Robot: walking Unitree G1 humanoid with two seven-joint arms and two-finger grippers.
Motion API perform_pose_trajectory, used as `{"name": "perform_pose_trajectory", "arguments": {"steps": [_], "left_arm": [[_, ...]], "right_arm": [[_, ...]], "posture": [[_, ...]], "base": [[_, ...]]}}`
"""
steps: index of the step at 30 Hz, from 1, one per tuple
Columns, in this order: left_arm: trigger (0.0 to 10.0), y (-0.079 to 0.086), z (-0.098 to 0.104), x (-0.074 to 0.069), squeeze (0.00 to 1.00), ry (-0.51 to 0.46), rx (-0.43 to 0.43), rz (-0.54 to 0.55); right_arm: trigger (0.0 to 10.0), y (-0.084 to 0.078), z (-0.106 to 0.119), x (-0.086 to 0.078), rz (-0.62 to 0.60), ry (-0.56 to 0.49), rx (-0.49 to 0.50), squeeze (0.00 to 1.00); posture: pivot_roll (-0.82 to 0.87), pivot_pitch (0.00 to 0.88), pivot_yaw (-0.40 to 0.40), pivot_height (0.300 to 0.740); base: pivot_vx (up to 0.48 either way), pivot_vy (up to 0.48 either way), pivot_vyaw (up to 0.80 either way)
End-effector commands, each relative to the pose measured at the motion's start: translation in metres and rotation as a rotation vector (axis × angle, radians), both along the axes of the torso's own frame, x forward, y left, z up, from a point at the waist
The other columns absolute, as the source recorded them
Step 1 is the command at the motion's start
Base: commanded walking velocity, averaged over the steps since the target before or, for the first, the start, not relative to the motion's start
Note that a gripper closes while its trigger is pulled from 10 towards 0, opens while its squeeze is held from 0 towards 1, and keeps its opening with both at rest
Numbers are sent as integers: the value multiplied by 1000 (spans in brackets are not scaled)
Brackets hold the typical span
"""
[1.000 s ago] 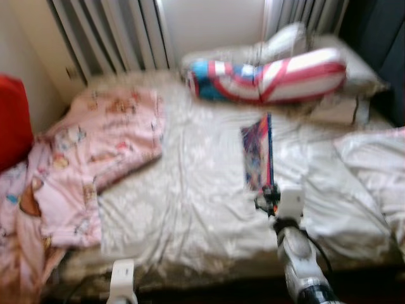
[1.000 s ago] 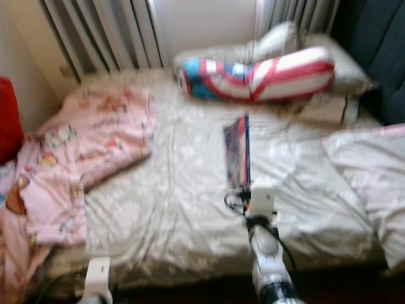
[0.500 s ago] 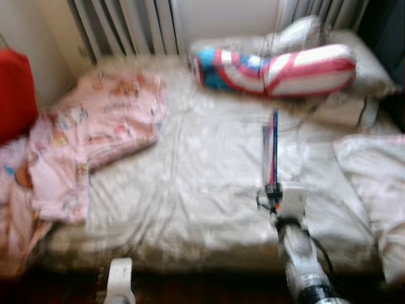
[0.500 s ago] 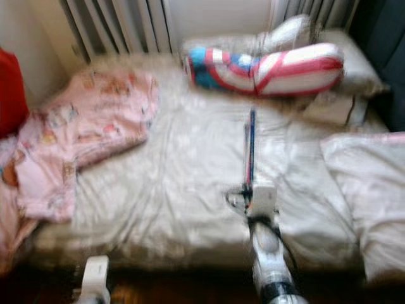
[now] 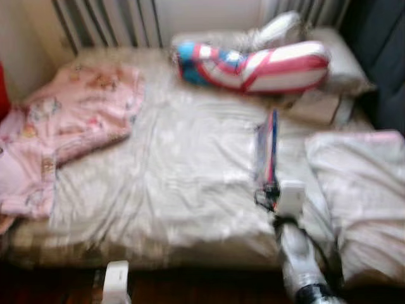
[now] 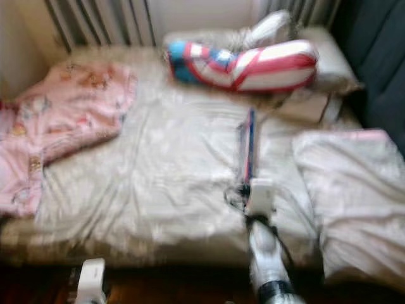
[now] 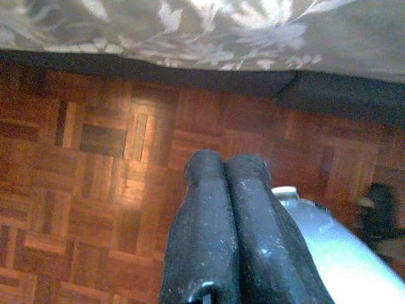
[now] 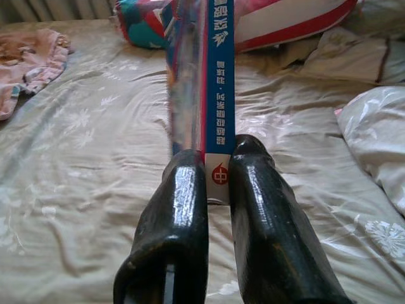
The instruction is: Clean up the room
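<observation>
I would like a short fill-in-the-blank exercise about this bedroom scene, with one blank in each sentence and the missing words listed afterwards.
1. The right gripper is shut on a thin ____ with a blue spine.
2. The book is held out above the ____.
3. The left gripper, its fingers together, hangs over a ____ parquet floor.
4. A crumpled ____ blanket lies on the robot's left side of the bed.

Missing words: book; bed; wooden; pink

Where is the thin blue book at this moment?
The right gripper holds the book on edge above the bed sheet, right of middle, below the striped pillow.
</observation>
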State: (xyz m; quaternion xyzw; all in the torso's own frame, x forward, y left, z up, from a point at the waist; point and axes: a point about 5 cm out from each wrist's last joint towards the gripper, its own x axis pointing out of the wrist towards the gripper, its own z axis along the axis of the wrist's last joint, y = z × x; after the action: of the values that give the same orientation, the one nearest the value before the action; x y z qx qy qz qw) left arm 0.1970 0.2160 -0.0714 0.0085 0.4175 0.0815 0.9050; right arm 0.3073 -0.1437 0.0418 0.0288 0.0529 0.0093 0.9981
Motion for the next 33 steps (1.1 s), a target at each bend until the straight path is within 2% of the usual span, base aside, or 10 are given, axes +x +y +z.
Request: {"name": "perform_pose_trajectory", "arguments": {"steps": [1, 15, 18, 23, 33], "left_arm": [[10000, -3, -5, -7, 0, 34, -9, -1], [10000, -4, -5, -7, 0, 31, -23, -5], [10000, -4, -6, -9, 0, 38, -21, -6], [10000, -5, -7, -10, 0, 41, -24, -10], [10000, -7, -8, -12, 0, 46, -27, -17]], "right_arm": [[10000, -3, 8, 3, -1, -41, -6, 0], [10000, -4, 6, 3, -18, -26, 5, 0], [10000, -5, 3, 3, -23, 5, -5, 0], [10000, -3, 1, 3, -16, 18, -4, 0], [10000, -2, 1, 3, -9, 19, -4, 0]], "posture": [[-90, 97, 20, 740], [-89, 100, 18, 740], [-89, 102, 17, 740], [-88, 101, 16, 740], [-82, 99, 12, 740]], "base": [[0, 0, 0], [0, 0, 0], [0, 0, 0], [0, 0, -739], [0, 0, 0]]}}
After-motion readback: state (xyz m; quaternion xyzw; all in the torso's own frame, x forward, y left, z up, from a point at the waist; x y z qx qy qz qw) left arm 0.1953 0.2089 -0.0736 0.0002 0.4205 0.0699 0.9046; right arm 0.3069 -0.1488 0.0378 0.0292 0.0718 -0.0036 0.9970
